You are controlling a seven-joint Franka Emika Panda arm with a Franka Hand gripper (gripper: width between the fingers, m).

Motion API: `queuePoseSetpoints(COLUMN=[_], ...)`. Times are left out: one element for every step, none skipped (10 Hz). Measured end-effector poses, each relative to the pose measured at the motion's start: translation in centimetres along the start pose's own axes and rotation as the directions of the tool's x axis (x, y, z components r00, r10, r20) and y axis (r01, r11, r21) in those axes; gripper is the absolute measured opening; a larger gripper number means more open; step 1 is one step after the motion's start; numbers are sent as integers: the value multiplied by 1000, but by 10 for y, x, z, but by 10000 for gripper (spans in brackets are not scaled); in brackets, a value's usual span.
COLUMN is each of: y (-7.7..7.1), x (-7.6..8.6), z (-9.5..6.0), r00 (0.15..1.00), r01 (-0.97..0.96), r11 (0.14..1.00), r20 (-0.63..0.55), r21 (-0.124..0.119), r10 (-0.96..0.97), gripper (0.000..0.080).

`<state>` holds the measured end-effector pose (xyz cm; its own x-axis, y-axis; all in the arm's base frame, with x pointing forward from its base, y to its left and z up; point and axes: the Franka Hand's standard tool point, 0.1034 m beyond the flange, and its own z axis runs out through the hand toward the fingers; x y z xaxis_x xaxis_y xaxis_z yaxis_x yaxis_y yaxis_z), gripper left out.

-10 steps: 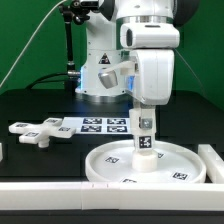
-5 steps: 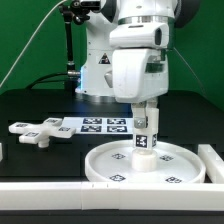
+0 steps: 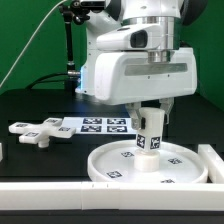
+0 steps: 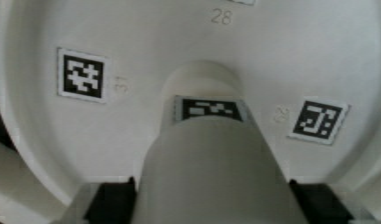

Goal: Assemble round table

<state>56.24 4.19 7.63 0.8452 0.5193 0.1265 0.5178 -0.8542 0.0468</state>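
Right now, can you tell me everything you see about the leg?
The leg is a short, smooth white cylinder that looks like plastic. It has small black-and-white square tags on its side. It stands upright in the middle of the disc, with its lower end resting there. The hand grips its upper part from above, with a dark finger on each side. How it joins the disc cannot be seen.
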Motion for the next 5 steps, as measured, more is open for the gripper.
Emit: queuePoseSetpoints(y=[0,0,1,3,5], x=[0,0,-1,-4,-5], z=[0,0,0,1,1], r00=[998,993,979,941,870], r01=[-70,-118,-205,-339,-491], r11=[998,993,979,940,870], r20=[-1,-2,-3,-7,-19], r21=[4,7,13,34,53], r10=[70,118,205,339,492], gripper=[412,412,412,412,412])
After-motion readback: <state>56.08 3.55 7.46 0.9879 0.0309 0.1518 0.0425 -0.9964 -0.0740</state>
